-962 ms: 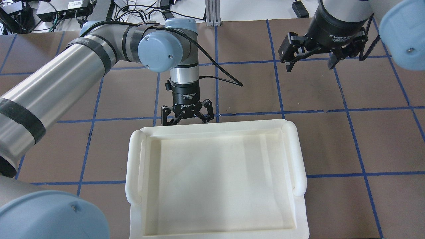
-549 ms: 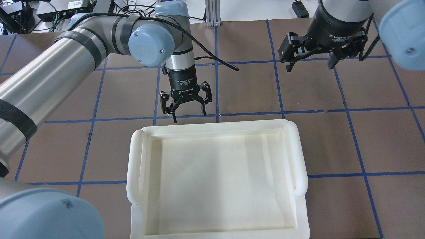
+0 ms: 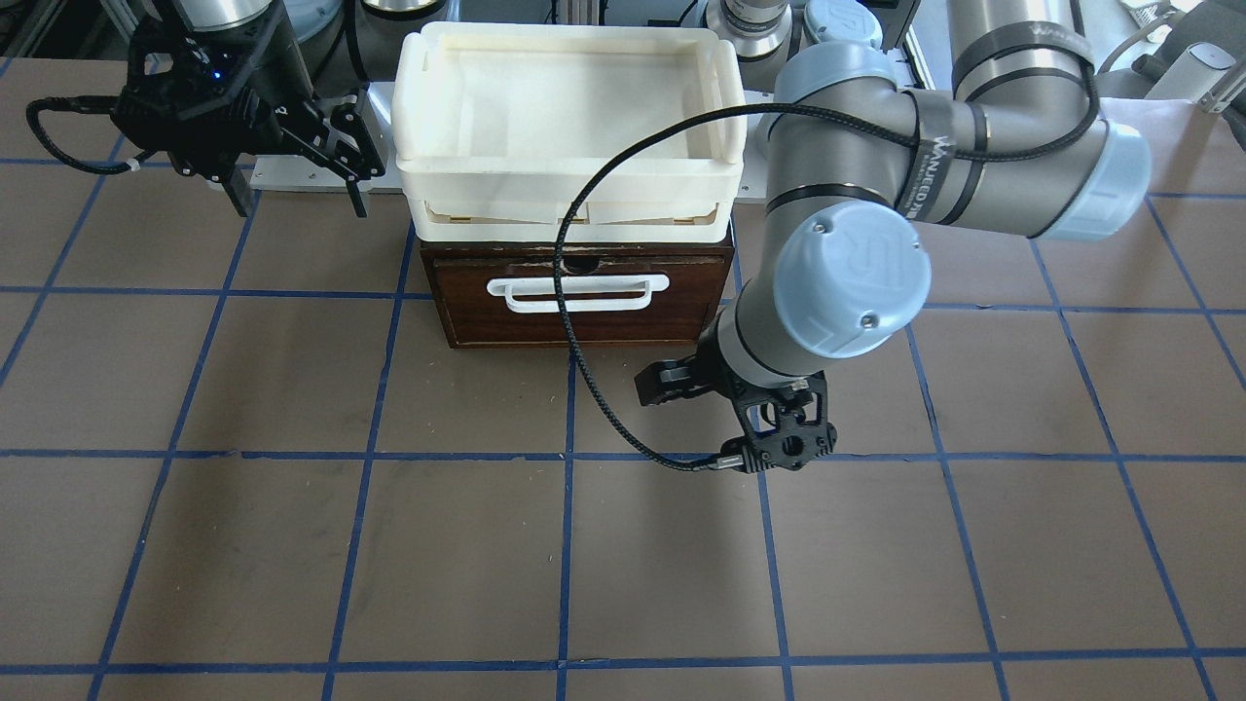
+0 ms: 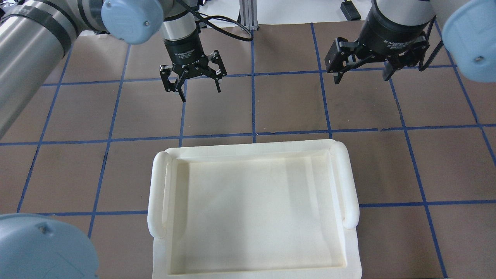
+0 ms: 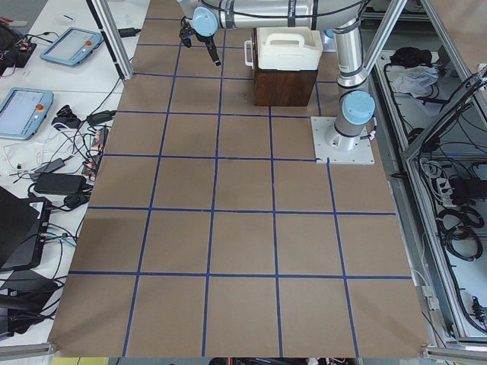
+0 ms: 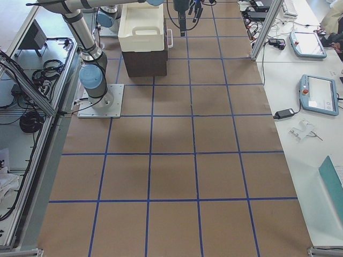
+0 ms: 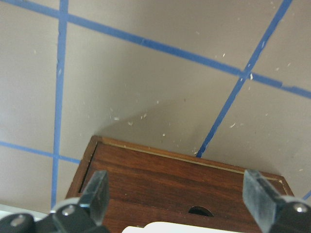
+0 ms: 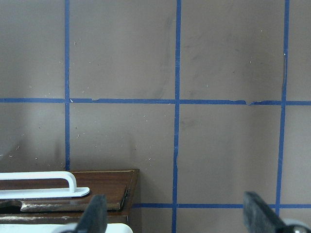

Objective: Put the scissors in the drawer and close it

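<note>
The drawer is a dark-brown wooden front with a white bar handle; it sits pushed in flush under the cream trays. It also shows in the left wrist view and the right wrist view. The scissors are in no view. My left gripper is open and empty, above the table in front of the drawer and well apart from it; it also shows in the front view. My right gripper is open and empty, off the drawer's side; it also shows in the front view.
Cream-white plastic trays are stacked on top of the drawer box and hide it from overhead; they also show in the front view. A black cable from the left arm loops across the drawer front. Brown table with blue grid lines.
My left gripper has drawn back from the tray's front edge, away from the robot and to the left. It stayed open. The right arm has not moved.
</note>
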